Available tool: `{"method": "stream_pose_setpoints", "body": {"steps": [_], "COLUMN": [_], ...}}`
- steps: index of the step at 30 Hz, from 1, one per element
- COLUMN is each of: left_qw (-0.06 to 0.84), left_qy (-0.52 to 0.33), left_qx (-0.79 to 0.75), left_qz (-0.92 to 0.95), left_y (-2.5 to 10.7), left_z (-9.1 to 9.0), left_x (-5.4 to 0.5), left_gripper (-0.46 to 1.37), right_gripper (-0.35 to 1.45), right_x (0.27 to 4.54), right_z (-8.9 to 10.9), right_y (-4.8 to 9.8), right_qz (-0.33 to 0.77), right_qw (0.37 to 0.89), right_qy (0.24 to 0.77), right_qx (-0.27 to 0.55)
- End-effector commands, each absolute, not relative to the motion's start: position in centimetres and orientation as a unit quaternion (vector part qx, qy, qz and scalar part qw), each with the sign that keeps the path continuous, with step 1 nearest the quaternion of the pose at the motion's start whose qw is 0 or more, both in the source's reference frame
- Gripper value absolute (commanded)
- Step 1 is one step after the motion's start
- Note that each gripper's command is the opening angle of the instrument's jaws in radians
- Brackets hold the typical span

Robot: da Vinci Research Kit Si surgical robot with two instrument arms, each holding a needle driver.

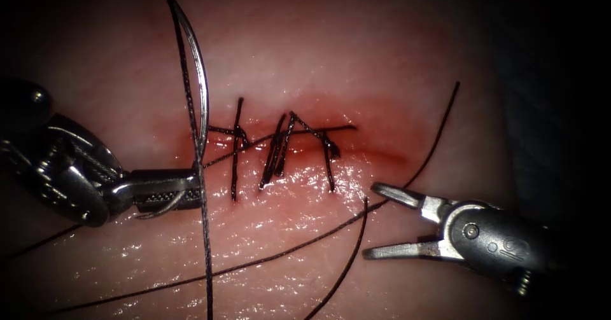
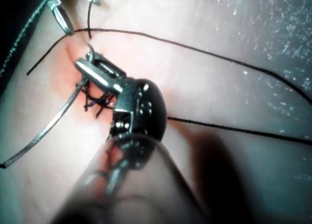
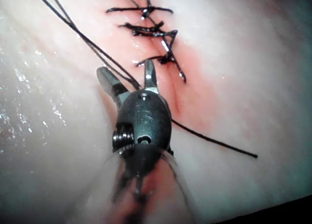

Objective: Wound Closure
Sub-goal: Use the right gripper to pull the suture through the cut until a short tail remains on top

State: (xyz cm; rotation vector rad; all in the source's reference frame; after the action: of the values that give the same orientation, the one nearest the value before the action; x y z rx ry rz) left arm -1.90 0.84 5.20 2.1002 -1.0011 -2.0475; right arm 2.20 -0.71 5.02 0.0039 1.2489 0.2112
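Left tool [image 1: 170,191]: bright steel jaws with cross-hatched gripping faces, polished silver wrist links, thin drive cables running over them. Right tool [image 1: 388,223]: slim smooth steel jaws on a dark rounded clevis with round pivot screws and a stamped marking.

Tools: two, a left tool [image 1: 191,189] and a right tool [image 1: 375,221].
Jaws: two on each tool, four altogether.
Needles: one curved needle [image 1: 198,84], clamped near its lower end in the left tool's closed jaws, its curve rising free above the tissue.
Tissue: one piece [image 1: 305,46].
Cuts: one cut [image 1: 363,151], running left to right.
Stitches across the cut: about four upright dark strands [image 1: 237,148], with knotted crossings between them; the exact count is hard to tell where they bunch.
Loose thread: several long runs of thread [image 1: 286,251] on the tissue; which of them join up cannot be told.
Things held by the right tool: none, jaws spread apart.
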Motion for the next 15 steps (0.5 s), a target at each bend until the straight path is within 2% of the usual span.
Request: {"method": "stream_pose_setpoints", "body": {"steps": [1,5,7,8,9,15], "left_qw": [0.022,0.022,0.022,0.022,0.022,0.02], "left_qy": [-0.318,-0.318,-0.318,-0.318,-0.318,-0.316], "left_qx": [0.678,0.678,0.678,0.678,0.678,0.679], "left_qz": [-0.662,-0.662,-0.662,-0.662,-0.662,-0.662], "left_y": [0.84,0.84,0.84,0.84,0.84,0.84], "left_z": [5.2,5.2,5.2,5.2,5.2,5.2], "left_x": [-1.9,-1.9,-1.9,-1.9,-1.89,-1.89], "left_gripper": [-0.35,-0.35,-0.35,-0.35,-0.35,-0.35], "right_gripper": [1.08,0.99,0.68,-0.13,-0.35,-0.35], "right_x": [2.21,2.23,2.23,2.22,2.21,2.21], "right_z": [5.03,5.02,5.01,5.01,5.01,5.0], "right_y": [-0.7,-0.67,-0.66,-0.66,-0.66,-0.67], "right_qz": [0.094,0.091,0.091,0.076,0.064,0.035], "right_qw": [0.807,0.808,0.808,0.804,0.8,0.792], "right_qy": [0.583,0.583,0.583,0.59,0.596,0.61], "right_qx": [-0.002,-0.006,-0.005,-0.002,-0.001,0.002]}}
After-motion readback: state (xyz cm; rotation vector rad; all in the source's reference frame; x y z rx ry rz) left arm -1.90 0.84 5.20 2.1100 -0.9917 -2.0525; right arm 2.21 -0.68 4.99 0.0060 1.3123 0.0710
